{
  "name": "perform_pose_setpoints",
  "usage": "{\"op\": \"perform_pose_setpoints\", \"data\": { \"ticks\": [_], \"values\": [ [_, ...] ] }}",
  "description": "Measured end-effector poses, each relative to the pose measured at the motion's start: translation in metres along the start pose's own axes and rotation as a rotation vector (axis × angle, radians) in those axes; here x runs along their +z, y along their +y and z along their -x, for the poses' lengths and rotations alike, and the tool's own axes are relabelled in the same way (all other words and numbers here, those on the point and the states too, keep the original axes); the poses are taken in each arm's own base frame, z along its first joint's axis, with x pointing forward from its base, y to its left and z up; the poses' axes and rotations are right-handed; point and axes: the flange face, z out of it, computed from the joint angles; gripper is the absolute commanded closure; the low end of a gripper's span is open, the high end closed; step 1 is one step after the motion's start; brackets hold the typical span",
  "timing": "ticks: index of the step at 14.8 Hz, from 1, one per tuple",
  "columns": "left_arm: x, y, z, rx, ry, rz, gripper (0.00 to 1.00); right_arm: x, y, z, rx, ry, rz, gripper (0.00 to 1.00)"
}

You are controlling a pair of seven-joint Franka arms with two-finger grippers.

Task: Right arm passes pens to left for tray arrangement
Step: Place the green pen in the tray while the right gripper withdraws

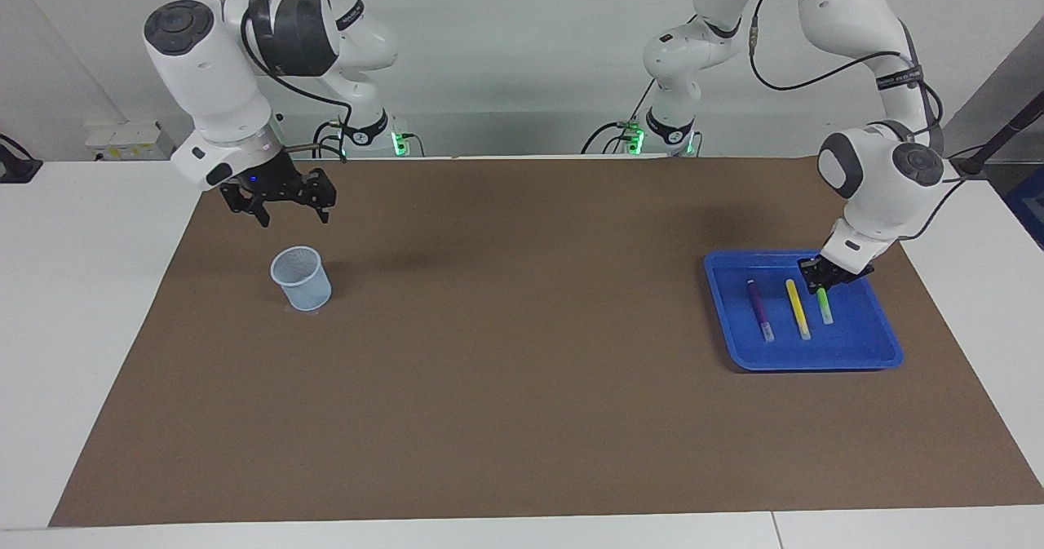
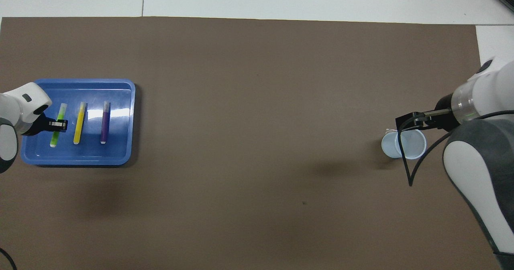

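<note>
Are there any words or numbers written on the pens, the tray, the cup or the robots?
None can be read.
Left arm's band: dark lettering, too small to read.
Right arm's band: the same, unreadable.
Pens, blue tray, cup: no writing shows.

Left gripper [image 1: 821,281] low in blue tray [image 1: 885,345], clamped on green pen [image 1: 825,306], apparently touching the floor. Yellow pen [image 1: 798,308] and purple pen [image 1: 759,310] alongside. Right gripper [image 1: 281,210] spread above cup [image 1: 301,278].
</note>
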Motion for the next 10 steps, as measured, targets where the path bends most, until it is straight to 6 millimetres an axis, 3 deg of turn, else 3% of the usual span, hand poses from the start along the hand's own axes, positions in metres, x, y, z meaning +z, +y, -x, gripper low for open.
{"op": "perform_pose_setpoints", "data": {
  "ticks": [3,8,9,10],
  "values": [
    [0.017,-0.010,-0.003,0.004,0.013,-0.011,1.00,0.000,0.000,0.000,0.000,0.000,0.000,0.00],
    [0.024,-0.018,-0.006,0.032,0.026,-0.045,1.00,0.000,-0.001,0.000,-0.003,0.000,0.000,0.00],
    [0.026,-0.019,-0.006,0.052,0.030,-0.061,0.74,0.000,-0.001,0.000,-0.010,-0.001,0.000,0.00],
    [0.029,-0.021,-0.007,0.070,0.035,-0.073,0.19,-0.001,0.000,0.000,-0.027,-0.001,0.000,0.00]
  ]
}}
